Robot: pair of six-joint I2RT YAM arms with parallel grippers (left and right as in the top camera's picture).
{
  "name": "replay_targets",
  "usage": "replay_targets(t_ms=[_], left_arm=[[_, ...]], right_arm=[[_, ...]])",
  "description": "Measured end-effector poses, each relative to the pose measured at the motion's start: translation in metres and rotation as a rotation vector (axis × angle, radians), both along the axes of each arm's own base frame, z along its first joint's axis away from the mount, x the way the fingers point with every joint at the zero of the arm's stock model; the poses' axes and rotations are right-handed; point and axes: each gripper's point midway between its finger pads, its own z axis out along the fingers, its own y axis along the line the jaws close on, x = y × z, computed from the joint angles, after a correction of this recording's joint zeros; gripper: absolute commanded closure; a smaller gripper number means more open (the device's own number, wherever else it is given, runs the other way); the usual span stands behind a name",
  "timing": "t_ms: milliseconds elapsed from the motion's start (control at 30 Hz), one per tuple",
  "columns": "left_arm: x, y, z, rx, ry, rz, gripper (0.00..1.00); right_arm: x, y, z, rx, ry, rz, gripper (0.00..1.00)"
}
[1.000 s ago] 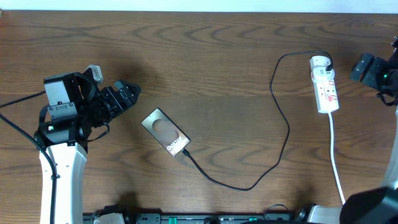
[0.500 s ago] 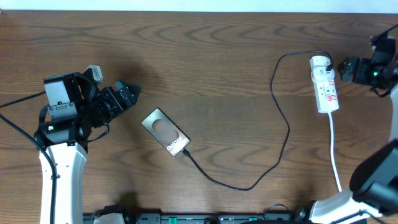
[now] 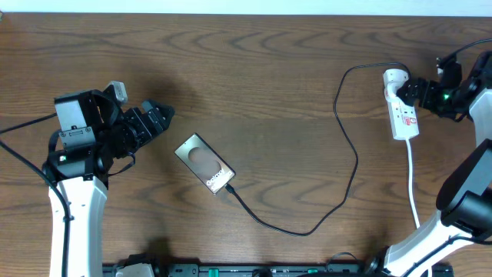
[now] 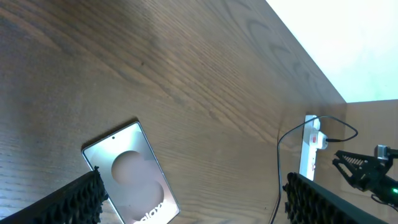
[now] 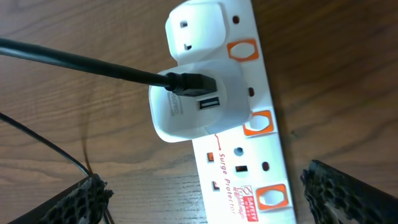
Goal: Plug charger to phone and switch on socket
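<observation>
The phone [image 3: 204,163] lies flat at the table's middle left and shows in the left wrist view [image 4: 130,175]. The black charger cable [image 3: 354,158] runs from the phone's lower right end, where its tip touches, in a loop up to the white adapter [image 5: 193,102] on the socket strip [image 3: 402,108]. The strip with its orange switches fills the right wrist view [image 5: 249,162]. My left gripper [image 3: 154,119] is open and empty, left of the phone. My right gripper [image 3: 411,88] is open, right beside the strip's upper end, its fingers straddling the strip.
The strip's white cord [image 3: 415,192] runs down toward the front edge on the right. A pale wall [image 4: 336,37] bounds the table's far edge.
My right arm has moved left from the table's right edge to the socket strip. The left arm, phone and cable have not moved.
</observation>
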Motion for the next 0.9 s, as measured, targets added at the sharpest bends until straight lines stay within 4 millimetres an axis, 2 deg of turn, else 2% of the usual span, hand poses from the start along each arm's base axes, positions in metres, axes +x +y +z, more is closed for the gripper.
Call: replay_targets(t_ms=[133, 467, 900], left_arm=[[-0.001, 0.000, -0.001, -0.001, 0.007, 0.000, 0.11], [-0.003, -0.001, -0.002, -0.003, 0.015, 0.000, 0.10], [-0.003, -0.001, -0.002, -0.003, 0.015, 0.000, 0.11]], right_arm=[[0.001, 0.005, -0.007, 0.010, 0.015, 0.011, 0.01], [0.008, 0.013, -0.007, 0.007, -0.006, 0.034, 0.01], [0.012, 0.013, -0.007, 0.000, -0.021, 0.037, 0.01]])
